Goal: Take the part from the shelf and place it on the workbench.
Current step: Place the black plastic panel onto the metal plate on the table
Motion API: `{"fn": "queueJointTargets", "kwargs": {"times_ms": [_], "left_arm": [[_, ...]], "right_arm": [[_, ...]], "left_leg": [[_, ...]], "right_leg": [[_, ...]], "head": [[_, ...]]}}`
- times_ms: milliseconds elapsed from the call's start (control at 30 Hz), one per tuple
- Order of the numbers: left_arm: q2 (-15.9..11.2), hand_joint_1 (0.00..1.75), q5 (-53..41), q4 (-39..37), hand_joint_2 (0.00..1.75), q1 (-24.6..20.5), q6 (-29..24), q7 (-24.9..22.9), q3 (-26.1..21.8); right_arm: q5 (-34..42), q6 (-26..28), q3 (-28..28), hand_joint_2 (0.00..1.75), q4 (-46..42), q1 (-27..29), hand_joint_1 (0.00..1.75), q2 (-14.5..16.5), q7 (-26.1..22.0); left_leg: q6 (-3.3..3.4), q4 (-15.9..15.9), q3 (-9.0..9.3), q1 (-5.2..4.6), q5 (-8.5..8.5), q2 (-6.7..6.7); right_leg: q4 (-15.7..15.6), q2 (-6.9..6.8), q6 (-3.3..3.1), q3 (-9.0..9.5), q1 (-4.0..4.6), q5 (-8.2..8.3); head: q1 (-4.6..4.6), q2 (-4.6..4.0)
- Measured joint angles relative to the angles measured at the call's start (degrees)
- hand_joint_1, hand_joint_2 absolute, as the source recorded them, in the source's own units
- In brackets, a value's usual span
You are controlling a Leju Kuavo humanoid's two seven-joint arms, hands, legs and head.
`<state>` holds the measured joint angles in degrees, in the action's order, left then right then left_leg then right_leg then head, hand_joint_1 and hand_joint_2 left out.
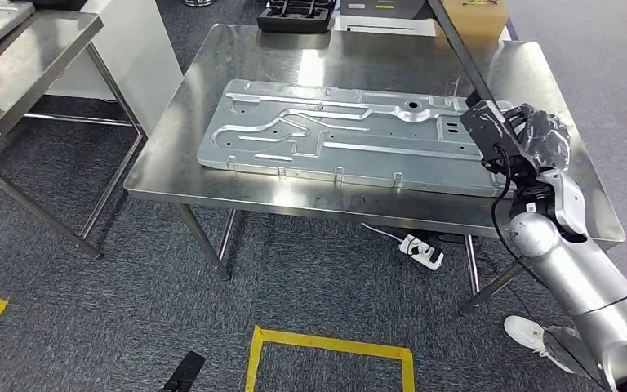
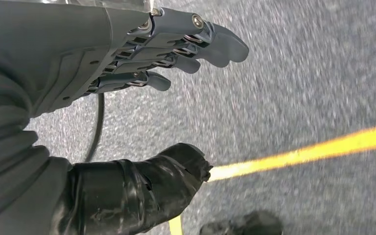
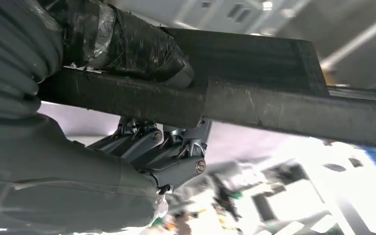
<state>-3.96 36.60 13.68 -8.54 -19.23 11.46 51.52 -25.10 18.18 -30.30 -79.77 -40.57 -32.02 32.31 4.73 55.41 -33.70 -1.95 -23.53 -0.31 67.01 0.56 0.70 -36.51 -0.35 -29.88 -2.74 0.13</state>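
The left hand [image 2: 142,54] is hung over the carpet [image 2: 298,73], fingers apart, nothing held, kept clear of the work. The right hand [image 1: 516,139] is clamped on a dark bar [image 1: 461,57] at the workbench [image 1: 212,184] edge, holding it above the part. The part [image 1: 335,135] is laid flat on the workbench.

workshop | steel workbench [image 1: 531,77], grey carpet floor [image 1: 90,318] (yellow tape markings [image 1: 326,343]) | second steel table [image 1: 41,49]
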Motion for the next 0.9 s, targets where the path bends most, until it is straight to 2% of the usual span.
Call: {"fn": "queueJointTargets", "kwargs": {"times_ms": [33, 67, 100, 133, 200, 233, 267, 333, 367, 433, 467, 567, 600, 633, 667, 700, 733, 767, 800, 867, 900], "left_arm": [[0.0, 0.0, 0.0, 0.0, 1.75, 0.0, 0.1, 0.0, 0.0], [0.0, 0.0, 0.0, 0.0, 1.75, 0.0, 0.1, 0.1, 0.0], [0.0, 0.0, 0.0, 0.0, 1.75, 0.1, 0.2, 0.1, 0.0], [0.0, 0.0, 0.0, 0.0, 1.75, 0.2, 0.3, 0.2, 0.0], [0.0, 0.0, 0.0, 0.0, 1.75, 0.3, 0.4, 0.3, 0.0], [-0.1, 0.0, 0.0, 0.0, 1.75, 0.2, 0.5, 0.4, 0.0], [-0.3, 0.0, 0.1, 0.0, 1.75, 0.1, 0.5, 0.4, 0.0], [-0.4, 0.0, 0.2, 0.0, 1.75, 0.0, 0.6, 0.5, 0.0], [-0.4, 0.0, 0.2, 0.0, 1.75, 0.1, 0.6, 0.5, 0.1], [-0.4, 0.0, 0.3, 0.0, 1.75, 0.2, 0.6, 0.6, 0.1], [-0.4, 0.0, 0.3, 0.0, 1.75, 0.2, 0.6, 0.6, 0.1], [-0.4, 0.0, 0.4, 0.0, 1.75, 0.3, 0.6, 0.6, 0.1], [-0.4, 0.0, 0.4, 0.0, 1.75, 0.4, 0.6, 0.6, 0.1], [-0.4, 0.0, 0.4, 0.0, 1.75, 0.5, 0.6, 0.6, 0.1], [-0.3, 0.0, 0.4, 0.0, 1.75, 0.5, 0.7, 0.6, 0.1], [-0.4, 0.0, 0.4, 0.0, 1.75, 0.5, 0.7, 0.6, 0.1], [-0.4, 0.0, 0.4, 0.0, 1.75, 0.5, 0.7, 0.6, 0.1], [-0.5, 0.0, 0.4, 0.0, 1.75, 0.5, 0.7, 0.6, 0.1], [-0.5, 0.0, 0.4, 0.0, 1.75, 0.5, 0.7, 0.6, 0.1], [-0.7, 0.0, 0.4, 0.0, 1.75, 0.5, 0.7, 0.6, 0.1], [-0.8, 0.0, 0.4, 0.0, 1.75, 0.5, 0.7, 0.6, 0.1]], "right_arm": [[-0.1, -0.9, -0.1, 1.75, 0.1, 0.0, 1.75, 0.1, -1.2], [-0.1, -1.9, -0.3, 1.75, 0.3, 0.1, 1.75, 0.1, -2.2], [0.0, -3.1, -0.6, 1.75, 0.4, 0.1, 1.75, 0.3, -3.2], [0.1, -4.4, -0.9, 1.75, 0.5, 0.2, 1.75, 0.4, -4.2], [0.1, -7.4, -1.6, 1.75, 0.6, 0.0, 1.75, 0.8, -5.9], [0.0, -8.7, -2.1, 1.75, 0.7, -0.3, 1.75, 1.1, -6.5], [-0.1, -9.6, -2.6, 1.75, 0.7, -0.6, 1.75, 1.4, -7.0], [-0.3, -10.5, -3.3, 1.75, 0.6, -0.8, 1.75, 1.9, -7.3], [-0.3, -10.6, -3.5, 1.75, 0.6, -0.9, 1.75, 2.1, -7.3], [-0.4, -10.6, -3.6, 1.75, 0.4, -1.2, 1.75, 2.3, -7.3], [-0.4, -10.6, -3.7, 1.75, 0.4, -1.5, 1.75, 2.5, -7.3], [-0.5, -10.7, -4.0, 1.75, 0.4, -2.0, 1.75, 2.8, -7.4], [-0.5, -10.8, -4.2, 1.75, 0.4, -2.0, 1.75, 2.9, -7.5], [-0.5, -11.1, -4.3, 1.75, 0.4, -2.0, 1.75, 3.0, -7.7], [-0.6, -11.7, -4.4, 1.75, 0.4, -2.1, 1.75, 3.1, -8.1], [-0.7, -12.6, -4.6, 1.75, 0.4, -2.3, 1.75, 3.4, -8.5], [-1.1, -13.5, -5.0, 1.75, 0.3, -2.6, 1.75, 3.7, -9.0], [-1.7, -14.6, -5.6, 1.75, 0.3, -3.0, 1.75, 4.1, -9.3], [-2.5, -15.5, -6.4, 1.75, 0.2, -3.4, 1.75, 4.5, -9.5], [-4.6, -17.0, -8.2, 1.75, 0.2, -3.8, 1.75, 5.1, -9.3], [-5.8, -17.6, -9.1, 1.75, 0.1, -3.9, 1.75, 5.4, -9.1]], "left_leg": [[-0.06, 0.0, 0.15, 0.09, -0.19, -0.02], [-0.23, 0.1, 0.36, 0.22, -0.48, -0.06], [-0.49, 0.2, 0.62, 0.44, -0.85, -0.13], [-0.85, 0.5, 0.95, 0.75, -1.32, -0.24], [-1.86, 1.5, 1.43, 1.41, -2.56, -0.45], [-2.4, 2.2, 1.44, 1.66, -3.17, -0.53], [-2.87, 2.8, 1.2, 1.74, -3.72, -0.59], [-3.54, 3.7, 0.88, 1.76, -4.43, -0.66], [-3.83, 3.9, 0.74, 1.8, -4.73, -0.67], [-4.33, 5.9, -0.13, 1.96, -5.32, -0.47], [-4.52, 8.5, -1.62, 2.06, -6.07, -0.33], [-4.64, 19.0, -8.6, 2.08, -9.39, -0.13], [-4.45, 20.6, -10.19, 2.03, -9.48, -0.13], [-4.12, 20.0, -10.74, 1.94, -8.38, -0.13], [-3.69, 17.4, -10.25, 1.76, -6.2, -0.13], [-3.18, 13.3, -8.98, 1.49, -3.3, -0.13], [-2.72, 9.5, -7.64, 1.12, -1.16, -0.13], [-2.36, 6.4, -6.46, 0.74, -0.11, -0.12], [-2.03, 4.5, -5.64, 0.41, 0.25, -0.12], [-1.48, 2.8, -4.42, 0.15, -0.24, -0.12], [-1.25, 2.0, -3.52, 0.21, 0.12, -0.11]], "right_leg": [[3.3, 0.0, 0.36, -2.07, -0.26, -1.33], [5.6, -0.02, 0.77, -3.86, -0.61, -1.88], [6.3, -0.04, 1.2, -4.86, -0.99, -1.4], [4.9, -0.06, 1.7, -4.84, -1.42, 0.3], [-1.4, -0.03, 2.94, -2.85, -2.17, 4.94], [-4.4, 0.01, 3.11, -2.04, -2.26, 5.79], [-6.0, 0.0, 2.81, -1.57, -2.22, 6.16], [-6.3, -0.12, 1.28, -1.62, -1.86, 5.22], [-5.9, -0.2, 0.57, -1.42, -1.79, 5.42], [-5.9, -0.28, -0.31, -0.95, -1.61, 5.04], [-5.9, -0.31, -0.66, -0.57, -1.49, 4.85], [-5.9, -0.31, -1.27, 0.52, -0.82, 3.81], [-5.9, -0.29, -1.38, 1.02, -0.59, 3.4], [-5.9, -0.26, -1.46, 1.61, -0.38, 2.95], [-5.9, -0.23, -1.51, 2.29, -0.24, 2.47], [-6.0, -0.2, -1.52, 2.96, -0.17, 1.97], [-6.1, -0.15, -1.46, 3.6, -0.14, 1.53], [-6.3, -0.05, -1.33, 4.06, -0.2, 1.19], [-6.7, 0.06, -1.11, 4.45, -0.27, 1.0], [-7.3, 0.22, -0.58, 5.22, -0.35, 1.26], [-7.2, 0.17, -0.4, 5.5, -0.41, 1.24]], "head": [[0.01, 0.0], [0.0, 0.0], [0.01, 0.0], [0.0, 0.0], [0.05, 0.0], [0.24, 0.0], [0.36, 0.0], [0.37, 0.0], [0.2, 0.0], [-0.03, 0.0], [-0.08, 0.0], [-0.21, 0.0], [-0.22, 0.0], [-0.21, 0.0], [-0.2, 0.0], [-0.2, 0.0], [-0.17, 0.0], [-0.16, 0.0], [-0.21, 0.0], [-0.26, 0.0], [-0.28, 0.0]]}}
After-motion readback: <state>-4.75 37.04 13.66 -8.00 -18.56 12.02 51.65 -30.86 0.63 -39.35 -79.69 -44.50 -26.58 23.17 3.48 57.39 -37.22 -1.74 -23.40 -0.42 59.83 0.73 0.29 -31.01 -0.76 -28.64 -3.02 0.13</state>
